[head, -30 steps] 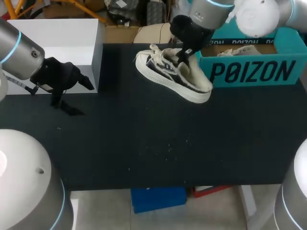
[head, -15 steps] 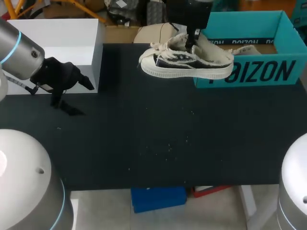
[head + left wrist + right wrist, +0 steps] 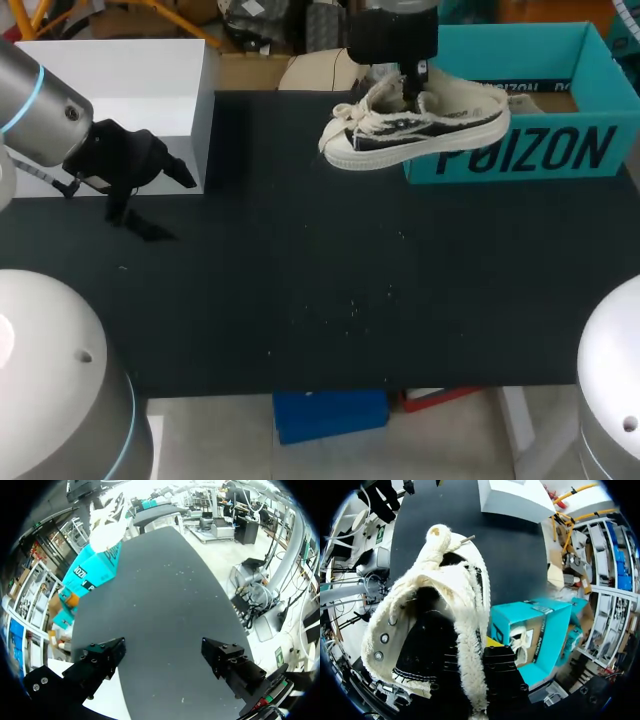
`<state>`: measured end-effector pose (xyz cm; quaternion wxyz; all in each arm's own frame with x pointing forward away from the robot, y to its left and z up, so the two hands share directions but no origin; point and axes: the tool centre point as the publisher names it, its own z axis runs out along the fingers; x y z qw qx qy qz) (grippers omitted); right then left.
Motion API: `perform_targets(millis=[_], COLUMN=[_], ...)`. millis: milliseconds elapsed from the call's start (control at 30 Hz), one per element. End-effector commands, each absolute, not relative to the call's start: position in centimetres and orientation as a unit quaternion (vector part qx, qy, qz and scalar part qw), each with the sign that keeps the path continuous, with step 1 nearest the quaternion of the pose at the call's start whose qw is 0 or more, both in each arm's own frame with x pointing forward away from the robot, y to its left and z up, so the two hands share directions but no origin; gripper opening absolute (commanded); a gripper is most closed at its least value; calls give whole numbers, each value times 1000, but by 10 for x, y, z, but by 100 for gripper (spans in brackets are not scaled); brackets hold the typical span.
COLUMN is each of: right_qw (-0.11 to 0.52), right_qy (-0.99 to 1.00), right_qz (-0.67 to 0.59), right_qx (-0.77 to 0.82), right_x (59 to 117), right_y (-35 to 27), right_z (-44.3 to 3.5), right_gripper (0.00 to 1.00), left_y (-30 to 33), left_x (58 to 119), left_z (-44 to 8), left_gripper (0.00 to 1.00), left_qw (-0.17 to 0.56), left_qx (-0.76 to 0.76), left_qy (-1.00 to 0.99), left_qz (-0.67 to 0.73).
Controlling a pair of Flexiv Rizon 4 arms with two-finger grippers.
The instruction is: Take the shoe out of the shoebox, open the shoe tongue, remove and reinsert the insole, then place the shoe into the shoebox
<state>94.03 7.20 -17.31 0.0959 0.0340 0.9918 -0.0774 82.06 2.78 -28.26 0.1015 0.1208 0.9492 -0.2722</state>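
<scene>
- Teal shoebox [image 3: 520, 150] sits far right on the table [image 3: 300, 300].
- And the right hand [image 3: 410, 92] is clamped on the sneaker [image 3: 425, 128] collar, holding it up at the box's front wall, toe out over the table.
- Over on the left side, the left hand [image 3: 162, 655] is spread wide, gripping nothing.

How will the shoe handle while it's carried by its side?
Probably fairly stiff: the shoe hangs roughly level though pinched only at one side wall. The fuzzy upper looks soft and may fold in the jaws of the right gripper. Loose laces could snag the box rim.
</scene>
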Motion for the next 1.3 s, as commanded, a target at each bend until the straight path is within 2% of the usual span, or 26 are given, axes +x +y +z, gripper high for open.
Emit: perform_targets(millis=[33, 467, 867, 1300], right_qw=[86, 135, 141, 124], right_qy=[994, 989, 989, 992], right_qz=[-63, -51, -25, -2], right_qx=[15, -15, -21, 8], right_x=[987, 1111, 1212, 1270], right_y=[37, -61, -122, -154], right_z=[-169, -162, -206, -259], right_gripper=[0, 0, 0, 0], left_y=[27, 27, 27, 27], left_x=[820, 820, 820, 820], left_z=[-283, -283, -283, -283], left_gripper=[100, 100, 100, 100], left_qw=[102, 102, 102, 102], left_qx=[121, 121, 121, 121], left_qy=[950, 950, 950, 950], left_qz=[-271, -271, -271, -271])
